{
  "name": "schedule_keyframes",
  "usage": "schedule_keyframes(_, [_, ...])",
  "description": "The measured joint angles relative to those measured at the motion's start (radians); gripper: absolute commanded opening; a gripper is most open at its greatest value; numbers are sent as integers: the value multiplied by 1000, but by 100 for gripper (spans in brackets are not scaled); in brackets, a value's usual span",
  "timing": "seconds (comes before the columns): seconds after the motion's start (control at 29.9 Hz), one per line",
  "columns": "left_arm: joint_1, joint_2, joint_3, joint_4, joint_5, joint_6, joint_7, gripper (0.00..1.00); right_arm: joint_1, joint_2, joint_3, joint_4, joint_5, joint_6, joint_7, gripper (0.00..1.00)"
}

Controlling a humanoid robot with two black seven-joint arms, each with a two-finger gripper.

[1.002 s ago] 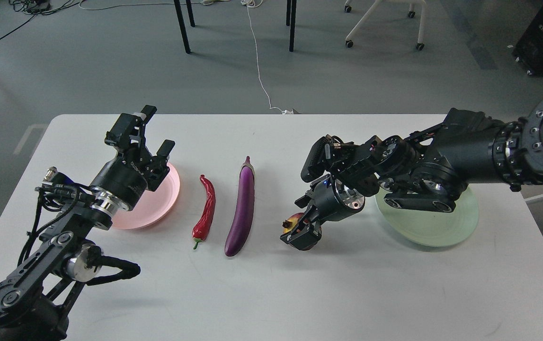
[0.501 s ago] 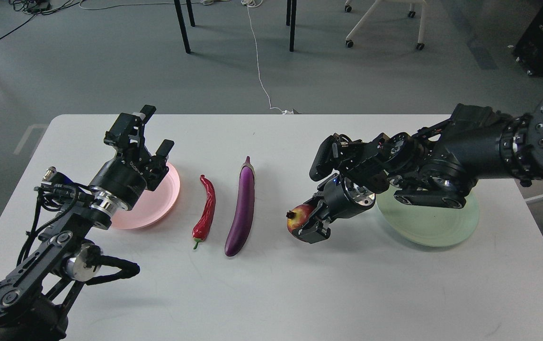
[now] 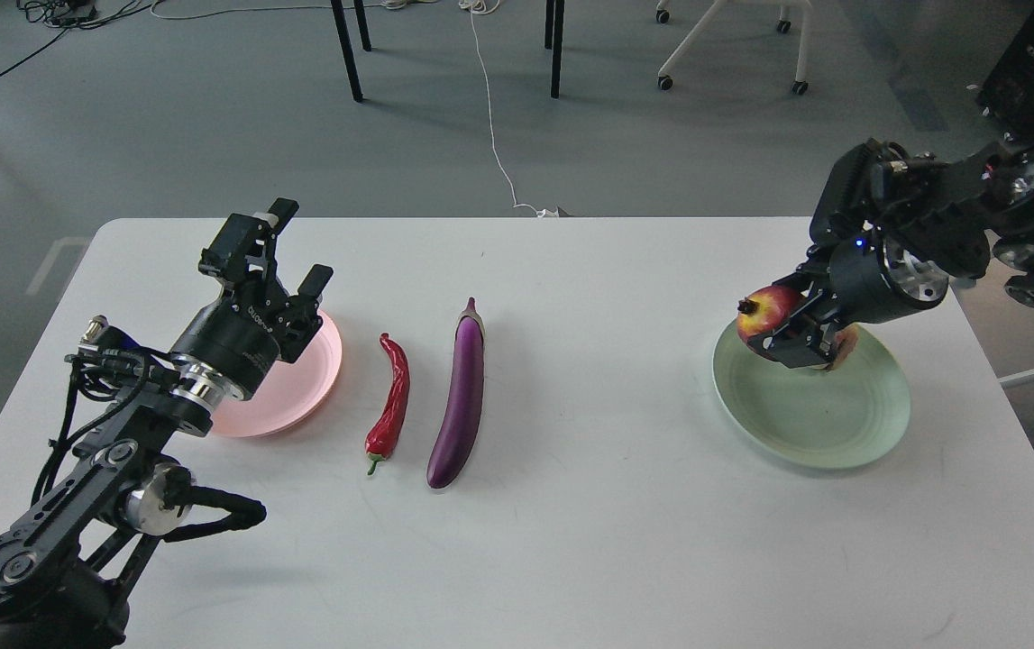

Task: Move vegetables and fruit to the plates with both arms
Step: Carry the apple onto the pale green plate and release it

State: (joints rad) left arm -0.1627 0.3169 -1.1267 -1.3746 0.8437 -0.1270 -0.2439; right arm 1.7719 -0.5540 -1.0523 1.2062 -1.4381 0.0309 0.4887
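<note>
My right gripper (image 3: 791, 323) is shut on the red pomegranate (image 3: 764, 309) and holds it just above the far left part of the pale green plate (image 3: 828, 419). A small pinkish-yellow piece of the other fruit (image 3: 846, 342) shows on that plate behind the gripper. The purple eggplant (image 3: 462, 397) and the red chili pepper (image 3: 393, 397) lie side by side on the table's middle. My left gripper (image 3: 285, 257) is open and empty, raised over the far edge of the pale pink plate (image 3: 300, 392).
The white table (image 3: 571, 541) holds only these things. Its right edge lies close beyond the green plate. Table legs, a chair and cables are on the floor beyond the far edge.
My right gripper has lifted the pomegranate off the table beside the eggplant and carried it right and away to above the green plate. The left arm has not moved.
</note>
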Motion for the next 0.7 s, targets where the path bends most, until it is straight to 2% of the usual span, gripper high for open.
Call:
schedule_keyframes(0.1, [0,0,1,0,0,0,0,98,-67,-52,-8,-18,-3,0,0,46])
schedule_keyframes(0.27, [-1,6,0,-11,0,0,0,98,-177,-81,19,-93,2,-9,0,92])
schedule_keyframes(0.53, [-2,31,-1,-23,1,1,1,98,-240,-116,100,-90,8,-17,0,97])
schedule_keyframes(0.7, [-3,43,-1,-25,2,1,3,98,-236,-187,171,-15,29,-18,0,98])
